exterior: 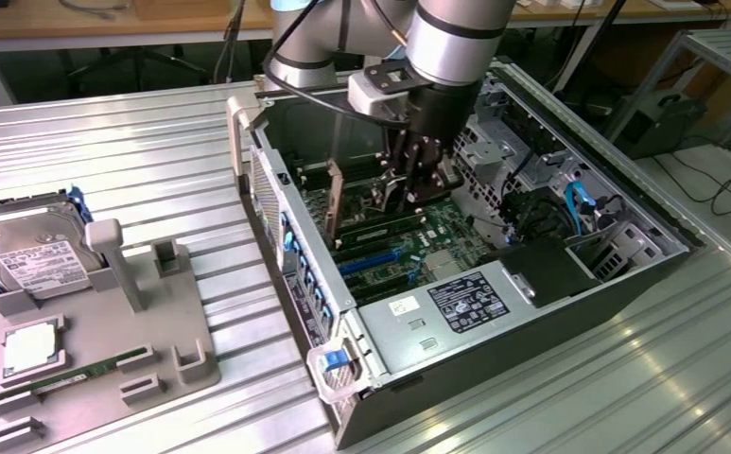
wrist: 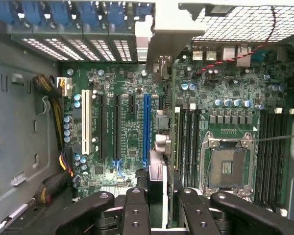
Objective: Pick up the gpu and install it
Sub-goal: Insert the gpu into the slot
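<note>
1. The gpu point(wrist: 158, 181) stands on edge inside the open computer case point(exterior: 617, 284), over the motherboard point(wrist: 122, 88), right by its long blue slot point(wrist: 146, 129).
2. My jaws are clenched on the card's upper edge, my gripper point(exterior: 413, 184) reaching down into the case.
3. Outside, on the ribbed metal table point(exterior: 126, 161), a grey holder tray point(exterior: 150, 331) carries a hard drive point(exterior: 31, 251).

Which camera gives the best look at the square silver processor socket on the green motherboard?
The wrist view: the square silver processor socket lies face-on and unobstructed, its metal frame and contact field plain. The exterior view catches it at a slant, partly behind the end effector.
</note>
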Controlling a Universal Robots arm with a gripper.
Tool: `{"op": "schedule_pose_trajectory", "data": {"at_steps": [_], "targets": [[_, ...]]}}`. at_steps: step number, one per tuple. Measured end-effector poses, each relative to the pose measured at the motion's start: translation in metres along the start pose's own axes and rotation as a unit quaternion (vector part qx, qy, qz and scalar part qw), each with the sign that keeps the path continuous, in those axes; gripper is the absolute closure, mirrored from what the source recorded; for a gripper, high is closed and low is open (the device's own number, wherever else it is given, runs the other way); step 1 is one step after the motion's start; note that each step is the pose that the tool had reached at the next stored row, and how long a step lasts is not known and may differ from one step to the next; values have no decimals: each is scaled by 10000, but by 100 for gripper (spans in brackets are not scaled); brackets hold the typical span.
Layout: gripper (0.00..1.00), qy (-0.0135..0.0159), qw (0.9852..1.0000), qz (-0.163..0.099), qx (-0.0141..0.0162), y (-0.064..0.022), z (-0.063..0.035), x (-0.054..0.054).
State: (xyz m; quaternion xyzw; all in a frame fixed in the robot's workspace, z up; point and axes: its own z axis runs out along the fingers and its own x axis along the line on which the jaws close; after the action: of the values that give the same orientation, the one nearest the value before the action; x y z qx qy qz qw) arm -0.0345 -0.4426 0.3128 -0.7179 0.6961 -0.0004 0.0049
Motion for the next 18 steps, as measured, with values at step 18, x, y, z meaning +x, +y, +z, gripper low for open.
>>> {"op": "schedule_pose_trajectory", "data": {"at_steps": [18], "targets": [[72,-5,9998,202,56,46,157,85]]}}
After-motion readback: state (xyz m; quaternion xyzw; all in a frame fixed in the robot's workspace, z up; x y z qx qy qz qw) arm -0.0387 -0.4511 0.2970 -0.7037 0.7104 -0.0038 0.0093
